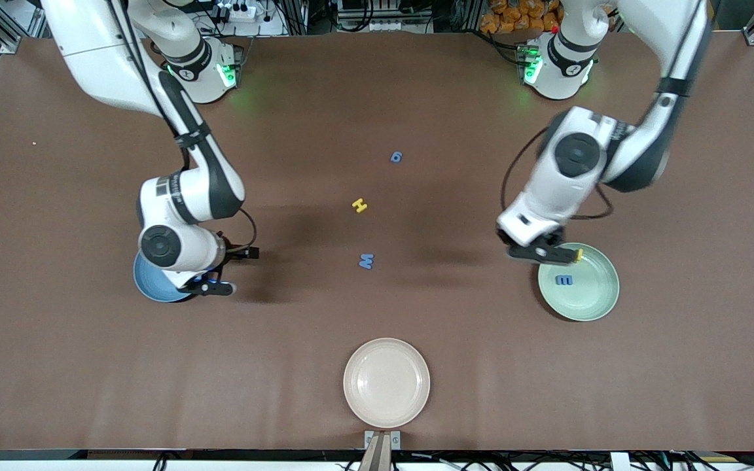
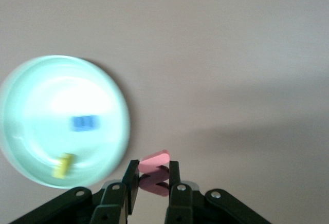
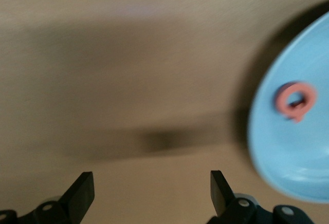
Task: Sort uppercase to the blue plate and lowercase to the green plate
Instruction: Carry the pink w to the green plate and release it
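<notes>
the cream plate (image 1: 386,383) sits nearest the camera, smooth, round and bare; it has no part in the sorting.

farther up, the green plate (image 1: 596,291) lies toward the left arm's end, a shallow glossy dish holding the blue e/m (image 1: 564,280) and the yellow i (image 2: 64,165), both small flat foam cutouts. the left gripper (image 2: 153,179) hangs at its rim with its claw pinched on the red w (image 2: 154,161), held there, i judge, for dropping in with the other lowercase.

the blue plate (image 1: 148,282) lies toward the right arm's end, half hidden under the wrist; the red q (image 3: 295,100) rests in it. the right gripper (image 3: 149,190) hovers beside it, claw wide and empty.

between the arms on the matte brown table (image 1: 56,366) lie m (image 1: 366,261), then h (image 1: 359,205), then g (image 1: 396,156), all unsorted.
</notes>
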